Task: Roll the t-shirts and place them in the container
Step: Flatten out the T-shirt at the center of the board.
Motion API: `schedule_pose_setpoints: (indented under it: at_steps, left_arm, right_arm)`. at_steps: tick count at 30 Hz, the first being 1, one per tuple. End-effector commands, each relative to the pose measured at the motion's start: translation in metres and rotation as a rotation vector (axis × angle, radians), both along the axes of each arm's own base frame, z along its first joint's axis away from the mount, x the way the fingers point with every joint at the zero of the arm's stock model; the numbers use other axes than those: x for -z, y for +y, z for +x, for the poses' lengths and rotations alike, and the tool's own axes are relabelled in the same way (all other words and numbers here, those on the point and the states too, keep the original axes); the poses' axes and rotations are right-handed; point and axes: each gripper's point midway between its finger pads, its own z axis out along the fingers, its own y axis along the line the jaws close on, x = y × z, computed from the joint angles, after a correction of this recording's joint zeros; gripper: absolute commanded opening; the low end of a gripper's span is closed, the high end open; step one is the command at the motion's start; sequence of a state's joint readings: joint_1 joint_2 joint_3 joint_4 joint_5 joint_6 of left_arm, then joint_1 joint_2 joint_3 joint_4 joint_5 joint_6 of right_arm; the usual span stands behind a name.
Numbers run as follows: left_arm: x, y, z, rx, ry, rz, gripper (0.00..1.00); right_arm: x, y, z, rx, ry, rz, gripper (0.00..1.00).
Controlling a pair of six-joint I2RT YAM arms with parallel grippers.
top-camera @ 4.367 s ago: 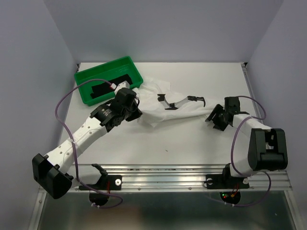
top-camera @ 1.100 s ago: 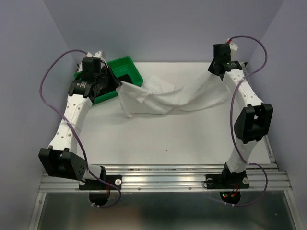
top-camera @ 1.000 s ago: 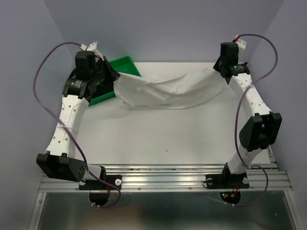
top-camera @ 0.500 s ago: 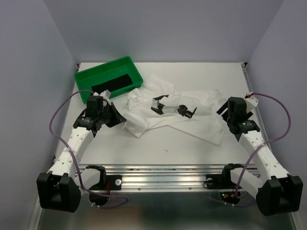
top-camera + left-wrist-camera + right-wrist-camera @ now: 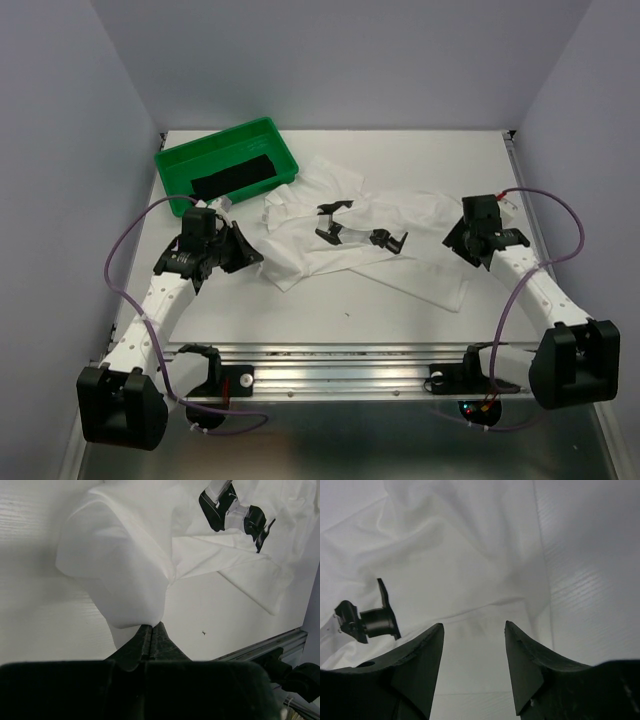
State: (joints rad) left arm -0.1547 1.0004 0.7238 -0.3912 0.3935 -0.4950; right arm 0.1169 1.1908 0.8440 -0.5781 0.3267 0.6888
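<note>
White bench (image 5: pixel 330 320) bore the t-shirt (image 5: pixel 430 215); only the left wrist view showed left fingers (image 5: pixel 137 647) pinching its edge, while right fingers (image 5: pixel 420 655) gaped over it. Earlier it hung stretched.

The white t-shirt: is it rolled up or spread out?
Not rolled. The thin white cotton t-shirt lies loosely spread and wrinkled on the white table, layers overlapping. The left end effector is shut on one edge.

A flat white table (image 5: pixel 350 300) fills the middle of the frame. A rectangular green plastic tray (image 5: pixel 213 138) sits on it at upper left. A wrinkled white cotton t-shirt (image 5: pixel 425 215) lies spread across the centre, its upper-left edge just beside the tray's right corner.
</note>
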Motion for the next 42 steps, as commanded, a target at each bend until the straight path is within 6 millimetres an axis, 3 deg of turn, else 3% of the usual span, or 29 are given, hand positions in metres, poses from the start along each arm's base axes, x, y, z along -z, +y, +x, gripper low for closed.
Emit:
schedule_pose_setpoints:
  at_steps: [1, 4, 7, 12, 20, 27, 30, 32, 34, 36, 41, 42]
  left_arm:
    - [-0.005, 0.000, 0.005, 0.017, -0.045, 0.003, 0.00]
    - [-0.004, 0.001, 0.004, 0.015, -0.043, 0.008, 0.00]
    - [-0.005, 0.001, 0.004, 0.015, -0.045, 0.012, 0.00]
    - [-0.007, 0.002, 0.002, 0.012, -0.049, 0.013, 0.00]
    - [-0.007, 0.003, 0.002, 0.007, -0.049, 0.015, 0.00]
    - [-0.005, 0.004, 0.003, 0.000, -0.043, 0.017, 0.00]
    - [-0.003, 0.003, 0.003, -0.001, -0.040, 0.014, 0.00]
    - [-0.001, 0.003, 0.004, 0.002, -0.033, 0.014, 0.00]
    - [-0.001, 0.003, 0.005, 0.006, -0.035, 0.020, 0.00]
    - [-0.002, 0.003, 0.006, 0.006, -0.037, 0.022, 0.00]
    - [-0.004, 0.003, 0.004, 0.003, -0.042, 0.020, 0.00]
    - [-0.005, 0.003, 0.003, 0.004, -0.045, 0.019, 0.00]
  right_arm:
    - [0.030, -0.011, -0.031, 0.089, 0.124, -0.017, 0.60]
    - [0.057, -0.014, -0.043, 0.111, 0.210, -0.030, 0.57]
    - [0.069, -0.015, -0.041, 0.113, 0.231, -0.040, 0.56]
    - [0.070, -0.014, -0.029, 0.116, 0.196, -0.034, 0.56]
    - [0.075, -0.029, -0.013, 0.133, 0.190, -0.119, 0.52]
    - [0.067, -0.024, -0.002, 0.115, 0.161, -0.098, 0.13]
    - [0.049, -0.023, 0.004, 0.095, 0.119, -0.098, 0.09]
    - [0.040, -0.024, 0.006, 0.088, 0.101, -0.106, 0.10]
    - [0.035, -0.024, 0.008, 0.073, 0.094, -0.114, 0.31]
    - [0.036, -0.024, 0.007, 0.065, 0.105, -0.117, 0.39]
    - [0.046, -0.020, 0.002, 0.058, 0.124, -0.094, 0.30]
    - [0.046, -0.019, 0.003, 0.054, 0.116, -0.088, 0.22]
